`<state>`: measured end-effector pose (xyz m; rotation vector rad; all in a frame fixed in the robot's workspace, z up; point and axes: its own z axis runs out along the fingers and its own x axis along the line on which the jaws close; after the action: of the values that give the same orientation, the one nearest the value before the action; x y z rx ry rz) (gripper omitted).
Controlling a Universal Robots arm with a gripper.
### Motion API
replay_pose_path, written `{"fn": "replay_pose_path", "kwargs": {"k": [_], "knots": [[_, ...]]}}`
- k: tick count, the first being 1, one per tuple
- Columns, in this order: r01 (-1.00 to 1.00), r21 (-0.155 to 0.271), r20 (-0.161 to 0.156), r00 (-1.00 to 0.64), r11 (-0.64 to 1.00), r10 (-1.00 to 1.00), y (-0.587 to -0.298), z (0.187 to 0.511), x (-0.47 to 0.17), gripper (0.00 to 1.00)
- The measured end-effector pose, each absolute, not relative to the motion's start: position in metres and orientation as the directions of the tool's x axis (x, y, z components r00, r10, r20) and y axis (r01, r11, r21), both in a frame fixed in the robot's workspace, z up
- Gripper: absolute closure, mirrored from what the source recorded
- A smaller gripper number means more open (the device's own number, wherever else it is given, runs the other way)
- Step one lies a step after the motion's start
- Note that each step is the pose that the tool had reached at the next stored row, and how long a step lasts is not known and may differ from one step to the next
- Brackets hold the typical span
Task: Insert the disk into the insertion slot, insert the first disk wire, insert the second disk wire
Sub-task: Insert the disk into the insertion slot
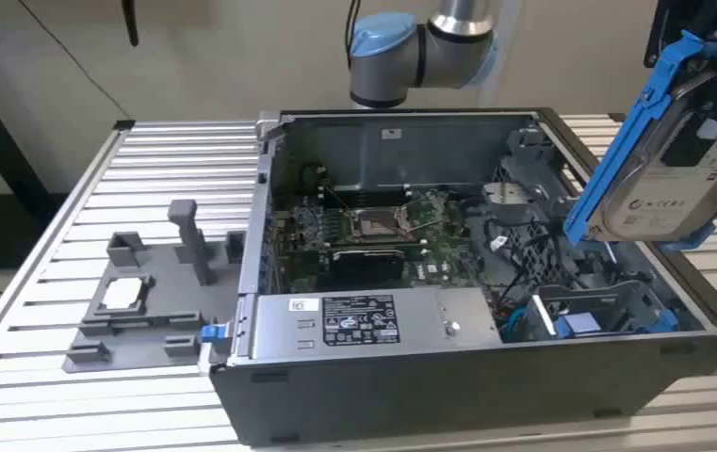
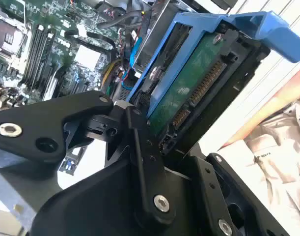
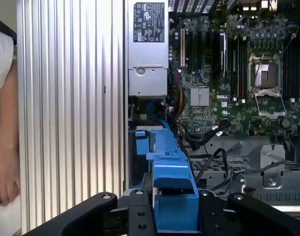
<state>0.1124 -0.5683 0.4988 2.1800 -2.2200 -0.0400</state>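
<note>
My gripper (image 1: 708, 89) hangs above the open computer case (image 1: 484, 386), at the exterior view's right, shut on the disk (image 1: 673, 179). The disk stands on edge and tilted, its white label facing out, inside its bright blue carrier (image 1: 641, 113). In the second wrist view the gripper (image 2: 184, 132) clamps the disk (image 2: 189, 83), whose green circuit board and connector face the camera. The first wrist view has the blue carrier (image 3: 172, 187) between the black fingers (image 3: 140, 216). The insertion slot (image 1: 641, 292) lies below the disk in the case's near right corner. Blue and black wires (image 3: 159, 110) lie loose beside it.
A grey labelled power-supply box (image 1: 358, 325) fills the case's front left, with the motherboard (image 1: 371, 231) behind it. A grey fixture plate (image 1: 144, 301) with upright posts rests on the slatted metal table (image 1: 44, 377). A person's arm (image 3: 2, 147) is at the table's edge.
</note>
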Motion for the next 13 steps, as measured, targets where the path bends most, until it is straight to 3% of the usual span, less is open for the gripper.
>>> {"fn": "replay_pose_path", "kwargs": {"k": [13], "knots": [[-0.999,0.037,0.003,-0.018,0.018,-1.0,-0.5683,0.4972,0.1124,0.68]]}}
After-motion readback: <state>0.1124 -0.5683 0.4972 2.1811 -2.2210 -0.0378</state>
